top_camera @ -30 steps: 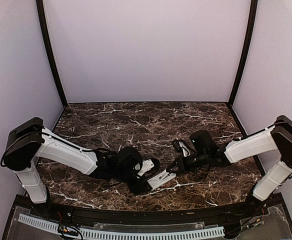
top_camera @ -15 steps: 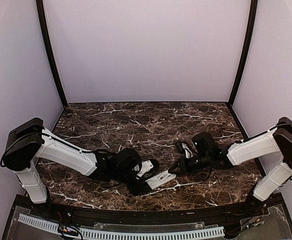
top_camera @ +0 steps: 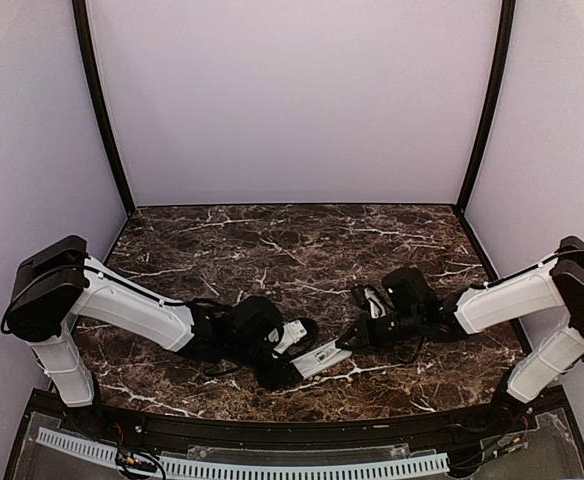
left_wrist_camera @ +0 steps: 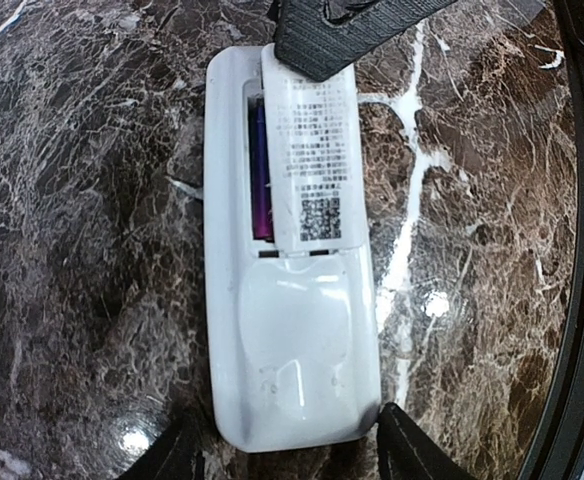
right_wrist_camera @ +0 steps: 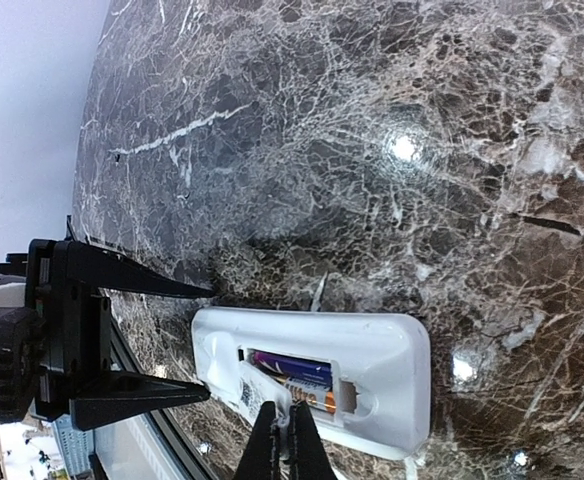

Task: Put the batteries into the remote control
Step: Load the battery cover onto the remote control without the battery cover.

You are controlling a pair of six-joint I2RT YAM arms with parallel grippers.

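the table (left_wrist_camera: 72, 200) is showing as polished dark brown marble-look stone with white veins, glossy enough to be throwing back bright lamp spots. the remote (left_wrist_camera: 302, 340) is looking like smooth white plastic with a soft sheen. the cover (left_wrist_camera: 312, 160) is showing white plastic too, duller, carrying fine grey print. the battery (left_wrist_camera: 261, 170) is gleaming in a purple foil-like wrap. the right fingers (left_wrist_camera: 342, 30) are showing a rough, woven-looking black pad; the left fingers (left_wrist_camera: 402, 455) are looking matt black. the walls (top_camera: 292, 100) are looking matt.
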